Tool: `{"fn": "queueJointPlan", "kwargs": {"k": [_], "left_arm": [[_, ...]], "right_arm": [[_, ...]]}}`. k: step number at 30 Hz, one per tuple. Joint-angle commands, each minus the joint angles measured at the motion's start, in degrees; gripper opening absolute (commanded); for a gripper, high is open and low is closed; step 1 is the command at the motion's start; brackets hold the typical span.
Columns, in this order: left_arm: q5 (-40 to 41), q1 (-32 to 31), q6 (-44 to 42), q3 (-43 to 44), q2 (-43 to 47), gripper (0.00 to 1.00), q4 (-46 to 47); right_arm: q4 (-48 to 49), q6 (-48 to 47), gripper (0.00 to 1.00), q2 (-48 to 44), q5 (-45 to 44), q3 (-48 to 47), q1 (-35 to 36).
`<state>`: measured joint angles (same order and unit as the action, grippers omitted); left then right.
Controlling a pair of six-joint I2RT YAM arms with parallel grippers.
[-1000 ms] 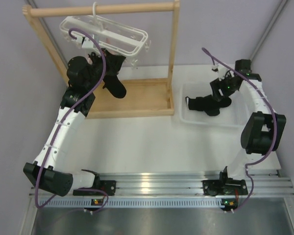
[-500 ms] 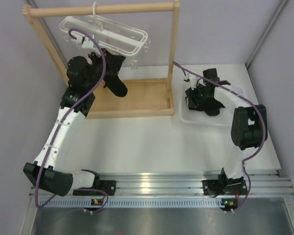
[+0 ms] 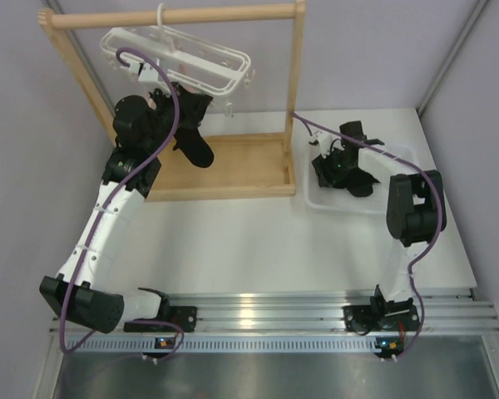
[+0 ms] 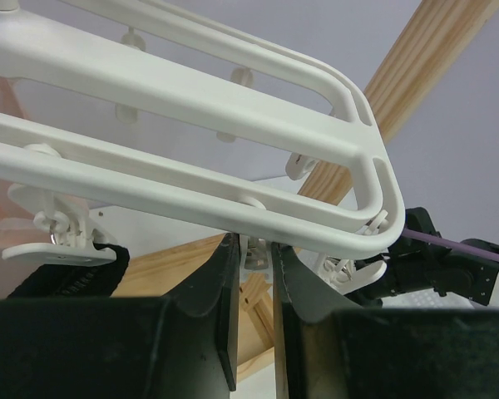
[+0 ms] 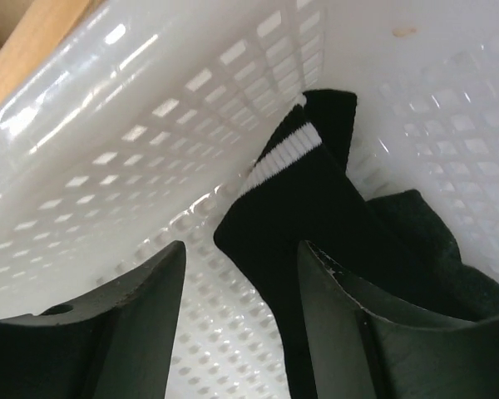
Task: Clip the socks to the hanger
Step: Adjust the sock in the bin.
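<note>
The white hanger (image 3: 183,54) hangs by its hook from the wooden rod. One black sock (image 3: 198,145) dangles from it, and its top shows under a clip (image 4: 62,278) at the left of the left wrist view. My left gripper (image 3: 168,90) reaches up under the frame (image 4: 191,100). It (image 4: 256,245) is shut on a small white clip (image 4: 258,253). My right gripper (image 3: 324,166) is down in the white basket (image 3: 399,204). There it (image 5: 241,247) stands open astride the edge of a black sock with a white stripe (image 5: 316,191). A second dark sock (image 5: 416,233) lies beside that one.
The wooden rack has uprights (image 3: 295,83) and a flat base (image 3: 241,162) beneath the hanger. The basket's perforated wall (image 5: 108,150) rises close on the right gripper's left. The right arm's purple cable (image 3: 303,123) runs near the rack's right post.
The right arm has swung left from the basket's middle to its left end, over the socks, and its jaws have narrowed a little. The left arm has not moved.
</note>
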<state>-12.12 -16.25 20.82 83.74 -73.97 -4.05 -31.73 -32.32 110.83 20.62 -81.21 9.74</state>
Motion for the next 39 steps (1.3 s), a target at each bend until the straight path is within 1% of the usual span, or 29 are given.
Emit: {"fn": "queueJointPlan", "kwargs": {"k": [1, 3, 6, 7, 8, 9, 10, 11, 15, 18, 19, 20, 21, 22, 24, 25, 27, 28, 31, 35, 39], "left_arm": [[0.1, 0.3, -0.6, 0.1, 0.8, 0.00, 0.8], [0.0, 0.3, -0.6, 0.2, 0.8, 0.00, 0.7], [0.0, 0.4, -0.7, 0.3, 0.8, 0.00, 0.5], [0.0, 0.5, -0.8, 0.4, 0.8, 0.00, 0.5], [0.0, 0.5, -0.8, 0.5, 0.8, 0.00, 0.4], [-0.1, 0.6, -0.8, 0.5, 0.8, 0.00, 0.4], [-0.2, 0.6, -0.8, 0.5, 0.8, 0.00, 0.3], [-0.2, 0.6, -0.8, 0.4, 0.8, 0.00, 0.4], [-0.4, 0.6, -0.4, 0.4, 0.8, 0.00, 0.5], [-0.4, 0.6, -0.3, 0.1, 0.9, 0.00, 0.5], [-0.6, 0.6, -0.3, 0.1, 1.0, 0.00, 0.5], [-0.5, 0.6, -0.2, 0.1, 1.0, 0.00, 0.5], [-0.7, 0.7, -0.2, 0.1, 0.9, 0.00, 0.6], [-0.9, 0.7, -0.1, 0.2, 1.0, 0.00, 0.5], [-1.0, 0.7, 0.0, 0.1, 1.0, 0.00, 0.5], [-1.2, 0.7, 0.0, 0.3, 1.0, 0.00, 0.5], [-1.2, 0.7, 0.0, 0.4, 0.8, 0.00, 0.4], [-1.3, 0.7, -0.1, 0.4, 0.8, 0.00, 0.4], [-1.4, 0.7, -0.2, 0.4, 0.8, 0.00, 0.5], [-1.1, 0.8, -0.5, -0.2, 1.0, 0.00, 0.1], [-1.1, 0.8, -0.5, -0.3, 1.2, 0.00, 0.0]], "right_arm": [[3.3, 3.0, 0.56, 1.9, -0.4, -2.8, 1.6], [3.7, 3.4, 0.55, 3.3, -1.5, -3.0, 1.7], [4.3, 3.6, 0.46, 4.9, -4.0, -3.5, 1.3], [4.4, 3.7, 0.40, 5.0, -3.9, -3.7, 0.7], [4.5, 4.1, 0.24, 4.8, -3.8, -3.7, 0.3], [4.6, 4.1, 0.15, 4.7, -3.7, -3.7, -0.1], [4.4, 4.0, 0.00, 4.1, -3.7, -4.0, -0.7], [3.5, 3.8, 0.00, 3.7, -3.6, -4.2, -1.0], [1.1, 4.2, 0.00, 0.3, 1.8, -5.1, -4.0], [-2.4, 4.7, 0.00, -1.6, 9.3, -6.9, -7.4], [-3.3, 4.9, 0.00, -2.0, 13.7, -7.9, -9.3], [-4.2, 5.3, 0.00, -2.1, 15.8, -8.3, -9.3], [-4.8, 5.7, 0.00, -2.3, 17.5, -8.9, -11.7], [-6.3, 5.9, 0.00, -2.5, 21.4, -9.7, -13.4], [-7.3, 6.6, 0.00, -2.8, 25.9, -10.6, -15.0], [-8.6, 6.8, 0.00, -2.8, 30.7, -11.8, -16.4], [-11.1, 6.7, 0.00, -2.1, 34.3, -13.4, -16.9], [-14.0, 5.9, 0.00, -0.7, 35.3, -15.4, -16.2], [-17.7, 2.4, 0.00, 2.5, 34.1, -17.8, -14.1], [-17.9, 2.1, 0.00, 6.4, 33.4, -18.3, -11.7], [-18.5, 2.7, 0.00, 11.1, 30.4, -19.8, -10.4]]}}
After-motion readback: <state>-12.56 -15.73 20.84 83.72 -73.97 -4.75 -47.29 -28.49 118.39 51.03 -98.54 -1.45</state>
